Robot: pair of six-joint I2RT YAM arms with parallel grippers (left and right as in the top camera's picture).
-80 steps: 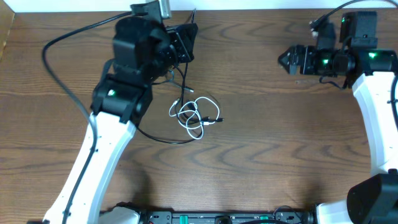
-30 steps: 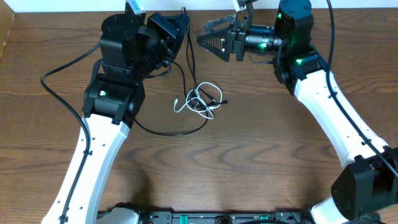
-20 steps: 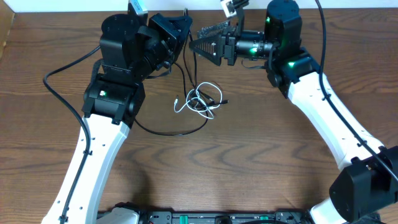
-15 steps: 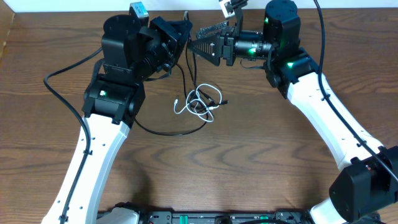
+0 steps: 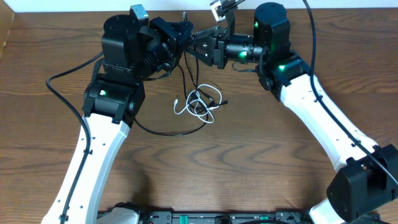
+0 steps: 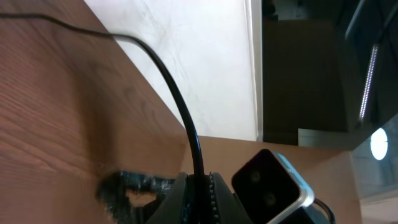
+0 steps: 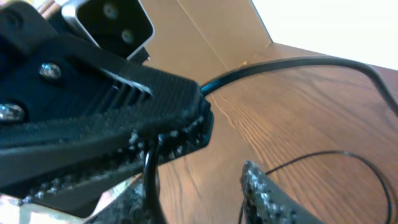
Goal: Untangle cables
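Note:
The cables lie partly bunched on the table: a white cable (image 5: 185, 107) looped with thin black cable (image 5: 208, 98). One black cable (image 5: 186, 65) rises from the bunch to my left gripper (image 5: 181, 31), which is shut on it above the table's far edge. The left wrist view shows this cable (image 6: 179, 106) pinched between the jaws of the left gripper (image 6: 199, 185). My right gripper (image 5: 191, 42) reaches in from the right, right up against the left one. In the right wrist view, the right gripper (image 7: 196, 196) is closing with the cable (image 7: 151, 180) beside its left finger.
A slack loop of the black cable (image 5: 168, 132) curves across the table in front of the left arm. The left arm's own thick wire (image 5: 59, 78) arcs out at the left. The table's far edge (image 5: 348, 9) runs just behind both grippers.
The right arm has swung left across the table to the left gripper, and its jaws have narrowed around the raised black cable. The left gripper has kept its grip, barely moving.

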